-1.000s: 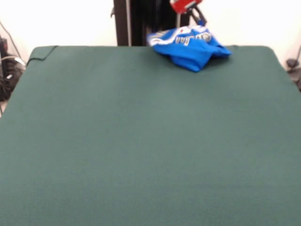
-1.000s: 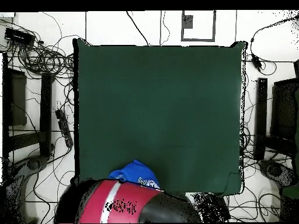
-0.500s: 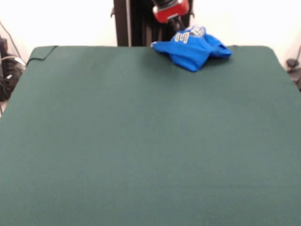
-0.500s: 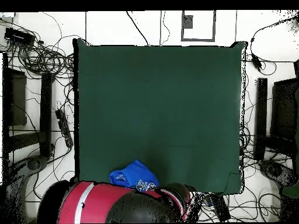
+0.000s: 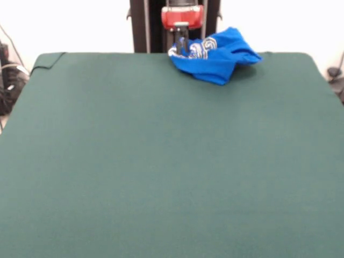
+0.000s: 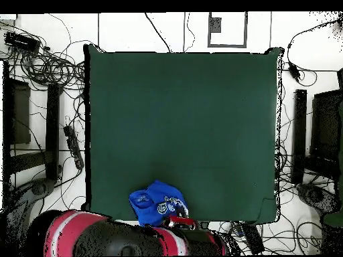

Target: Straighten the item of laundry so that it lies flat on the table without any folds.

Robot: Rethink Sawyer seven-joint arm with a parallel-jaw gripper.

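Observation:
The item of laundry [image 5: 217, 55], a bright blue T-shirt, lies bunched in a heap at the far edge of the dark green table [image 5: 161, 161], right of centre. White lettering shows on its left fold. My gripper [image 5: 181, 46] hangs below its red wrist at the heap's left edge, its dark fingers close together and shut on the lettered fold. In the overhead view the item of laundry [image 6: 157, 202] sits at the table's [image 6: 181, 120] bottom edge, left of centre, with the gripper [image 6: 179, 220] at its lower right corner.
The red and black arm [image 6: 100, 235] reaches along the table's bottom edge in the overhead view. Cables [image 6: 47, 67] and dark equipment [image 6: 301, 144] line the floor on both sides. A black post [image 5: 138, 26] stands behind the table.
The gripper has swung left and come down from above the shirt to its left edge. The shirt has been reshaped, its left fold drawn towards the gripper and its back peak raised.

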